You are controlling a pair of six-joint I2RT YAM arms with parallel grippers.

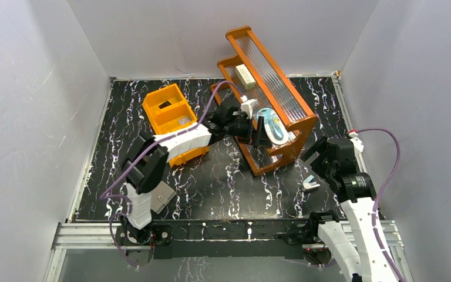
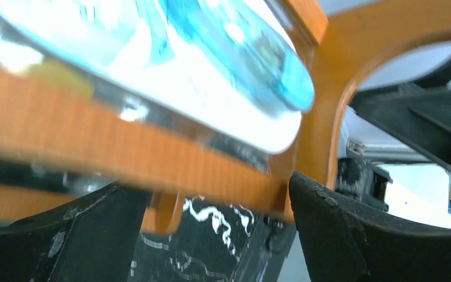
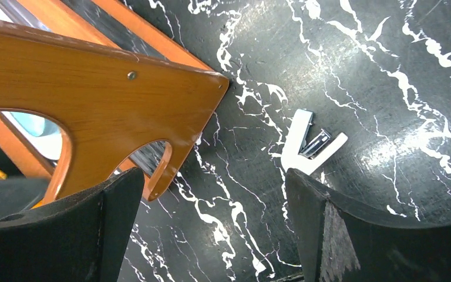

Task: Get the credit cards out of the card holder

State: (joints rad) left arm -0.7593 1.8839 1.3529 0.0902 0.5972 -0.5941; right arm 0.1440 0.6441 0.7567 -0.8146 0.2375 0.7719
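**Q:** Top view?
**A:** My left gripper is reaching into the lower level of the tilted wooden rack at frame centre. It is just beside the blue-and-white pack. My right gripper is hovering at centre right, near a small white clip. The card holder is lying flat at lower left, partly hidden by my left arm. A dark flat piece is sitting in the far compartment of the orange bin. I cannot tell whether it is a card.

**Q:** Left wrist?
**A:** Blurred. My fingers are standing apart, gripping nothing. The rack's rail is crossing just above them, and the pack is filling the upper left.

**Q:** Right wrist?
**A:** These fingers are standing apart too, over marbled tabletop. The clip is lying at centre right, and the rack's end panel is filling the upper left.
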